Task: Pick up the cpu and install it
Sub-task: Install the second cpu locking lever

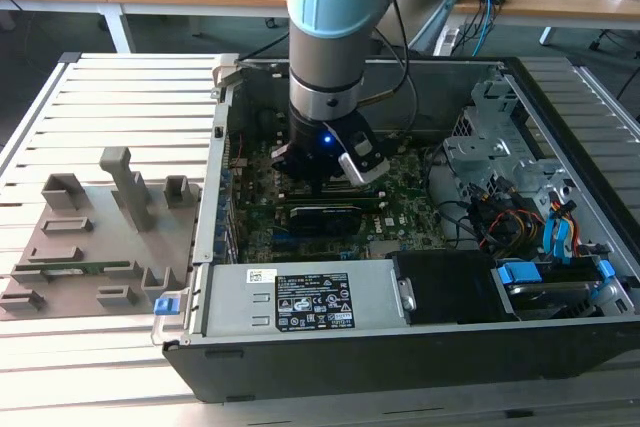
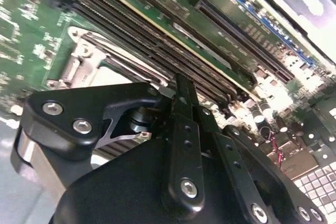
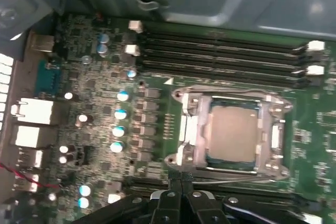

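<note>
CPU (image 3: 232,132) sits flat in the socket (image 3: 231,129) on the motherboard (image 3: 105,129), metal top facing up. It is square, so no real long axis; its edges run parallel to the socket frame and to the RAM slots (image 3: 220,59) just beside the socket. In the first wrist view the socket bracket overlaps the chip's rim on all sides, leaving the dull silvery middle exposed. Whether the bracket is latched, I cannot tell.

Gripper (image 3: 181,192) is above the board just beside the socket, over one bank of RAM slots. Fingers (image 3: 170,203) are pressed together and hold nothing; the tips meet at a thin seam in the first wrist view. In the second wrist view the gripper (image 2: 178,85) body blocks most of the socket, with one bracket corner (image 2: 79,61) visible past it; the chip itself is mostly hidden there.

In the exterior view the arm (image 1: 335,27) comes straight down into the open PC case (image 1: 400,347), wrist vertical, gripper (image 1: 325,187) pointing at the board. The arm's bulk hides the socket and the chip from that camera. A long black card (image 1: 325,215) lies across the board just in front of the gripper. A grey fixture tray (image 1: 100,237) sits right beside the case, toward the exterior view's left.
</note>
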You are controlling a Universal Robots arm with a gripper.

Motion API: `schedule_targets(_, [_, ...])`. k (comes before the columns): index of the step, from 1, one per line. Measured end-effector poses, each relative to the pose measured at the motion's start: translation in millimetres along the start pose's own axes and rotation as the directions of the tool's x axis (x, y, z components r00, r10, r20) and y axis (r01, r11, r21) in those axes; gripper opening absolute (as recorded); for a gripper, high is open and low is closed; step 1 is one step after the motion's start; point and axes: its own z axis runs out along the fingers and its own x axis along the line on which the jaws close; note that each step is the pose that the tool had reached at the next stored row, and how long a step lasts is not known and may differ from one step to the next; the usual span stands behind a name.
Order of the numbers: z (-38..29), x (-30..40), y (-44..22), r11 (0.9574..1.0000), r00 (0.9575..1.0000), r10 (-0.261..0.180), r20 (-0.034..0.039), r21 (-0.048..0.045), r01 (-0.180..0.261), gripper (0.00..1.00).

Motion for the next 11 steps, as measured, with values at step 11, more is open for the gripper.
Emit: schedule_targets(11, [-3.6, 4.0, 5.1, 1.0, 1.0, -0.009, 0.001, -0.0034, 0.009, 0.11])
